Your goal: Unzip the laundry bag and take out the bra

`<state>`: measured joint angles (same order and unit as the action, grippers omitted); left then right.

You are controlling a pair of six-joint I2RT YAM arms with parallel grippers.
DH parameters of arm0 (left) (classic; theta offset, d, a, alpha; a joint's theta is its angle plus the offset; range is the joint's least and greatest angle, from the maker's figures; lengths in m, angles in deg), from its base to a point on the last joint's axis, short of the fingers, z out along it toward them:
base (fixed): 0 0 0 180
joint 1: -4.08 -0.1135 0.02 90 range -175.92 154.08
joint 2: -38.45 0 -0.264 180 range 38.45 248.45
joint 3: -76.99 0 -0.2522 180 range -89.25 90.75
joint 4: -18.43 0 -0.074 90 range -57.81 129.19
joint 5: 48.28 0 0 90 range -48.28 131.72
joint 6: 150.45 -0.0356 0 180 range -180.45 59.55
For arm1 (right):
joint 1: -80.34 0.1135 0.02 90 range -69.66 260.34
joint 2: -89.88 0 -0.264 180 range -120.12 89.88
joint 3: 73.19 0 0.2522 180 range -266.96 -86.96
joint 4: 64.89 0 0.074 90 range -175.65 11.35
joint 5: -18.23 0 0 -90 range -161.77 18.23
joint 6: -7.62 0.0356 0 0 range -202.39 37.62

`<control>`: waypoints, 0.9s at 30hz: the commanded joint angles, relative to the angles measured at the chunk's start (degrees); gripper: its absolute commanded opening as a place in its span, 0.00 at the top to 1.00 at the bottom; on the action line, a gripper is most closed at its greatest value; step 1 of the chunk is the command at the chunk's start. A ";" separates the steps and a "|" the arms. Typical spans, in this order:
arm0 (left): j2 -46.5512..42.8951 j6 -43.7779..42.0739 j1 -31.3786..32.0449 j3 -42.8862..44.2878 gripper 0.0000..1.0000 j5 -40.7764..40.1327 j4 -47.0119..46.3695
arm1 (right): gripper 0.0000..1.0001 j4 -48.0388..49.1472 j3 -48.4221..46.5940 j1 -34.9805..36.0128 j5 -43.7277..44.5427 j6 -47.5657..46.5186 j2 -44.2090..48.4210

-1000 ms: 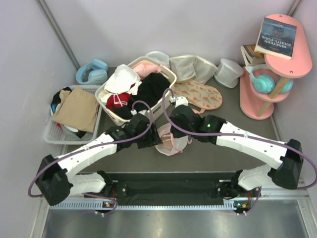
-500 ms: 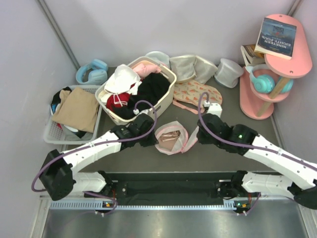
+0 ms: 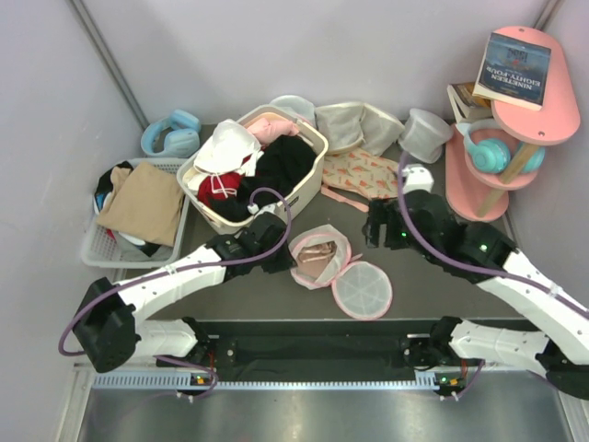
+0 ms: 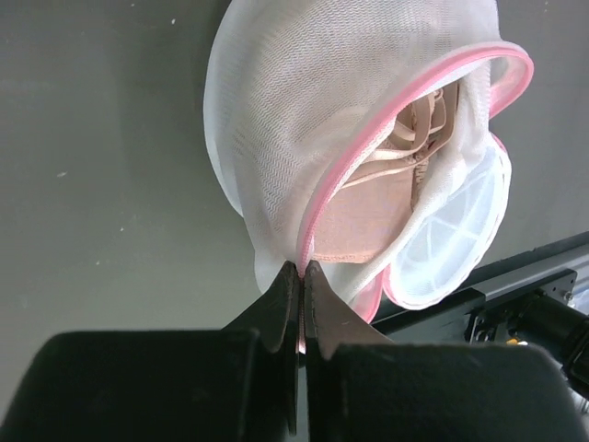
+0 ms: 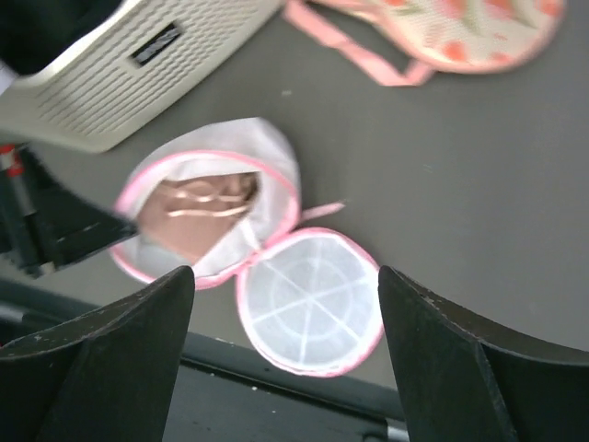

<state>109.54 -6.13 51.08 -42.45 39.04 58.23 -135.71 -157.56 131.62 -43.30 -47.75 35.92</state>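
1. Table (image 3: 258,299): dark, matte; carries all items below.
2. Laundry bag (image 3: 362,289): unzipped and lying in two joined halves near the front edge. The lid half is flat, wheel-ribbed and pink-rimmed. The bowl half sits at its 10 o'clock, mouth up and touching it at the hinge.
3. Bra (image 3: 317,250): pale pink, folded inside the bowl half, with a cup and thin straps showing through the opening. Not yet removed.
4. Left gripper (image 4: 301,276): at 9 o'clock of the bowl half, jaws pinched tight on the pink rim of the bag.
5. Right gripper (image 3: 375,232): at 2 o'clock of the bowl half and apart from it. Jaws are spread wide with nothing between them; its wrist view looks down on both halves.
6. Laundry basket (image 3: 308,184): cream, slotted, at 11 o'clock of the bag, heaped with white, black, red and pink clothes.
7. Printed cloth (image 3: 368,170): flat, pink-edged, at 1 o'clock, just beside the basket.
8. Wire tray (image 3: 92,249): white, at 9 o'clock by the left wall, holding a tan garment.
9. Blue headphones (image 3: 170,133): far left, at 10 o'clock.
10. White pouch (image 3: 423,133): plain, far right.
11. Pink shelf (image 3: 502,175): at 2 o'clock, with teal headphones (image 3: 485,147) and a book (image 3: 513,69).
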 commanded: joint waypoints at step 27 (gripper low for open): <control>-2.89 5.97 0.28 -4.27 1.00 -3.04 -6.27 | 0.19 37.28 10.49 -2.33 -27.24 -21.62 -35.78</control>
<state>107.81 -1.38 51.13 -45.66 36.05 53.08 -103.77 -147.58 131.36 -69.18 -67.38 1.43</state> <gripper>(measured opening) 0.021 0.810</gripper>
